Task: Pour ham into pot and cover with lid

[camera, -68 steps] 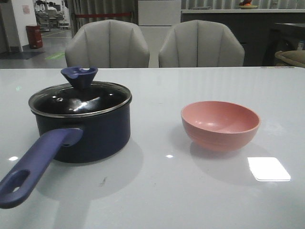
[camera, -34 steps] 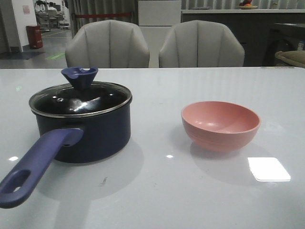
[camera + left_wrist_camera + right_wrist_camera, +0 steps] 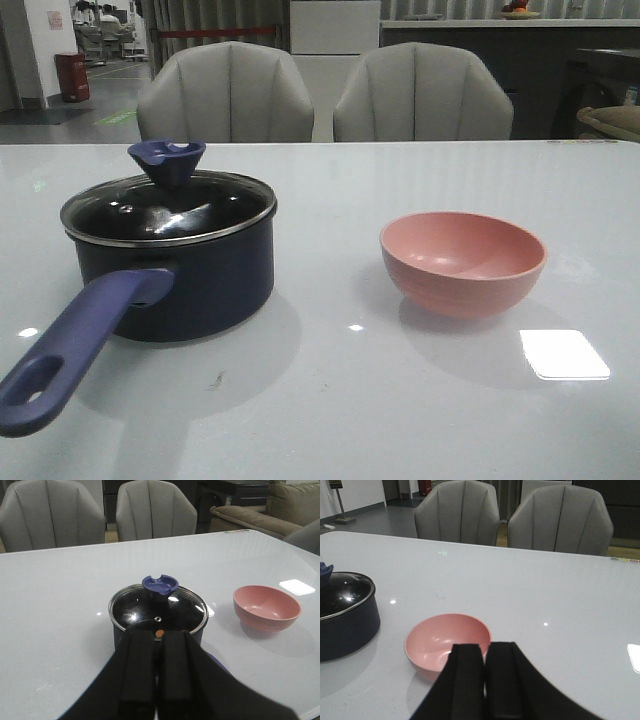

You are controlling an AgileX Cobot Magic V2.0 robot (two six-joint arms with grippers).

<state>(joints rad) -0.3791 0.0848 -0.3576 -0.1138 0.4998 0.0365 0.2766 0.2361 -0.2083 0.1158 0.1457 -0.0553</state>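
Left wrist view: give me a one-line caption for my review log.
Closed left end effector in front of the lidded pot; glass lid seated, empty-looking pink bowl standing apart beside it.

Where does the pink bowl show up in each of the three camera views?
Front view: the pink bowl sits right of centre, right of the pot.
Left wrist view: at the right side, beside the lidded pot.
Right wrist view: low and left of centre, just above the right gripper.
Shared landmark: the two grey chairs behind the table.
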